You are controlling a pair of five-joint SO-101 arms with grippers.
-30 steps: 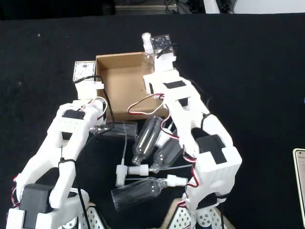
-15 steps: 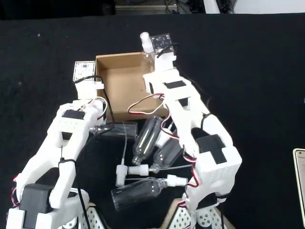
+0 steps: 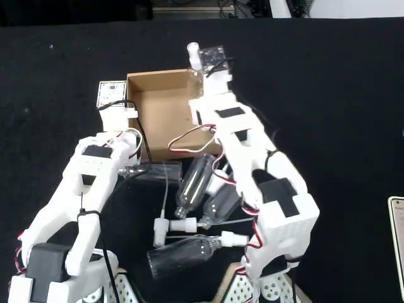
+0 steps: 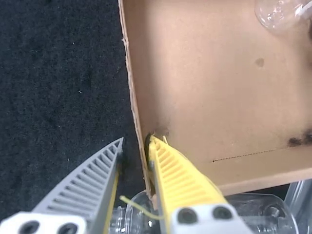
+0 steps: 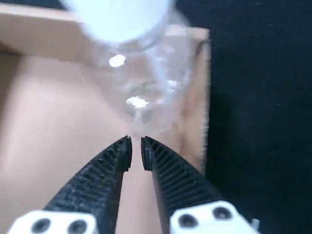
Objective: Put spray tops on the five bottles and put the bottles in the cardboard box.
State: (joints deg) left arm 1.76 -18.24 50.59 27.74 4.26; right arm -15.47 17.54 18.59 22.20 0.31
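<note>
The cardboard box (image 3: 161,113) stands open at the table's middle. A clear bottle with a white spray top (image 3: 195,57) stands in its far right corner; the bottle (image 5: 146,83) rises just beyond my right gripper (image 5: 136,143). That gripper points down into the box, fingers shut to a thin gap, tips at the bottle's lower part. My left gripper (image 4: 135,142) straddles the box wall (image 4: 131,87) near the front left corner, grey finger outside, yellow finger inside, shut on the wall. The bottle's round base (image 4: 280,12) shows over the box floor.
Four clear bottles lie in front of the box between the arms (image 3: 194,182), (image 3: 221,205), (image 3: 183,254). Loose white spray tops (image 3: 161,230), (image 3: 186,224) lie among them. One of the bottles (image 3: 154,170) lies by the box front. A pale flat thing (image 3: 396,233) sits at the right edge.
The right arm and the bottle's spray top shifted slightly left and back again. The left arm and the box kept still.
</note>
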